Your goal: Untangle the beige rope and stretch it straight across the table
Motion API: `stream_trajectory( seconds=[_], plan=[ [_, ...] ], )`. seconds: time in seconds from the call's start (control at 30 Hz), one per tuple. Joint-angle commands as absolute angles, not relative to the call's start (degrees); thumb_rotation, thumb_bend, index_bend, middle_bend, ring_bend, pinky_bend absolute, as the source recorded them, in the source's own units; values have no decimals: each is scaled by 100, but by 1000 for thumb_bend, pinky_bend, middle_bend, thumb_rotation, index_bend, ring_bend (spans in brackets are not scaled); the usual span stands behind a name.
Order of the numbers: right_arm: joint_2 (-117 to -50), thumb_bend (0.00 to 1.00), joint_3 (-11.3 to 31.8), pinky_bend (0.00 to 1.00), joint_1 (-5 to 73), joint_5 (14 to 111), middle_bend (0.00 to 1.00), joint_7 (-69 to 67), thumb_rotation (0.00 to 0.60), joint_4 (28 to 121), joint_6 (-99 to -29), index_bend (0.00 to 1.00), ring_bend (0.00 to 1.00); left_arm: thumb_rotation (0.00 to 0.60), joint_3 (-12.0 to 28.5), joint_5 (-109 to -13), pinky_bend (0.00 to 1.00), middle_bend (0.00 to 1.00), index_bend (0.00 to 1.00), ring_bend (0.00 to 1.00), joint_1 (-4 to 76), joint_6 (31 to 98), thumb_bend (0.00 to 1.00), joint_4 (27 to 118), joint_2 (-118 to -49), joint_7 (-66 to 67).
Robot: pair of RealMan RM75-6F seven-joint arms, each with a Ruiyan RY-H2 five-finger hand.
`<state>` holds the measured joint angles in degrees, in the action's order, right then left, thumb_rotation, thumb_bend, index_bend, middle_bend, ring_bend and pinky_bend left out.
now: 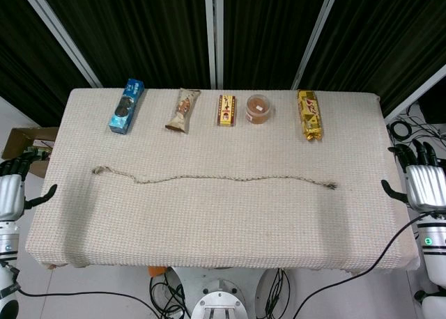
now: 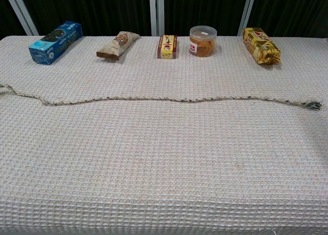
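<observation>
One beige rope [image 1: 216, 177] lies nearly straight across the middle of the table [image 1: 223, 228], free of both hands. The left hand [image 1: 10, 191] and right hand [image 1: 421, 183] hang beyond the table's ends, fingers spread, holding nothing. The rope's slight waves could leave it not fully straight. Five snack items line the far edge.

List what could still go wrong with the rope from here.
1. The beige braided rope lies free, with a slight bend near its left end, so it may not count as fully straight.
2. The left hand and right hand are both open and off the table's sides; reaching back in could snag an end.
3. Its right end is frayed.
</observation>
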<state>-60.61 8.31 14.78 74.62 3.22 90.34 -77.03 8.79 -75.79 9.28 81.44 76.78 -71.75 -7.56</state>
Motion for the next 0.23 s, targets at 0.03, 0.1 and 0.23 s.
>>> stream_trajectory(
  seconds=[0.03,0.1,0.23],
  plan=[
    [-5903,226,622,60,1096,7672,180,178,600,9333,-8099,208,12,493,625,-7841,162,173,241,161,571,8556,226,8018,-6924,-802],
    [-5908,226,525,61,937,7756,180,155,600,9426,-8253,208,12,496,486,-7981,162,174,242,162,386,8778,226,8167,-6855,-790],
    [-6031,227,419,61,754,7942,180,154,600,9471,-8489,207,12,503,301,-8151,162,174,244,161,144,9044,225,8329,-6849,-716]
  ],
)
